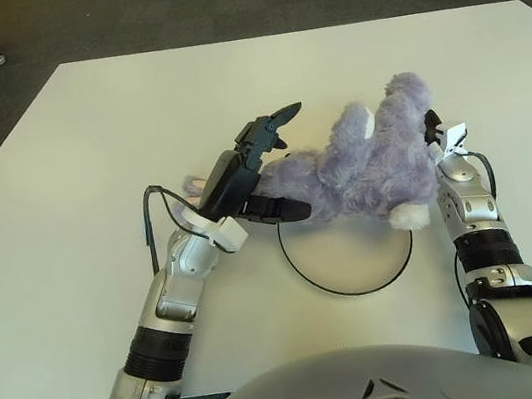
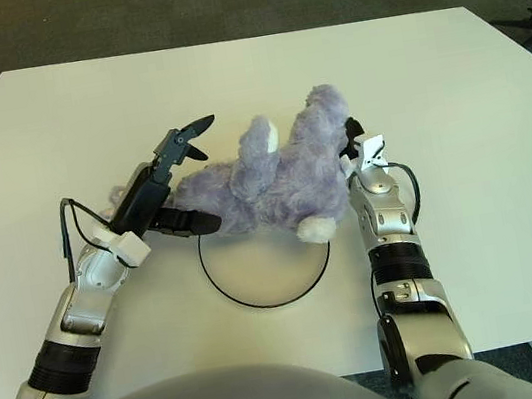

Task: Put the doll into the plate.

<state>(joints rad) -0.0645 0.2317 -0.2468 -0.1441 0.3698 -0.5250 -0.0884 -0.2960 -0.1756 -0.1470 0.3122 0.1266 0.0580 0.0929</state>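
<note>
- Two hands bracket the doll [image 1: 367,163], which lies over the far rim of the plate [image 1: 353,290], mostly overhanging the table [image 1: 69,170] beyond it.
- Left hand [image 1: 259,165] sits at the doll's left end with fingers apart: one raised clear, one over the plush's near side; it grips nothing.
- Right hand [image 1: 434,127] is mostly hidden behind the doll's right end; I cannot tell how its fingers are set.
- Risk: with the left hand open, the doll could sag or roll off the far rim and land outside the plate, since most of its bulk looks beyond the ring.
- Its long axis runs left to right, tilted up toward the right; a pale foot [image 1: 406,217] points toward the robot.
</note>
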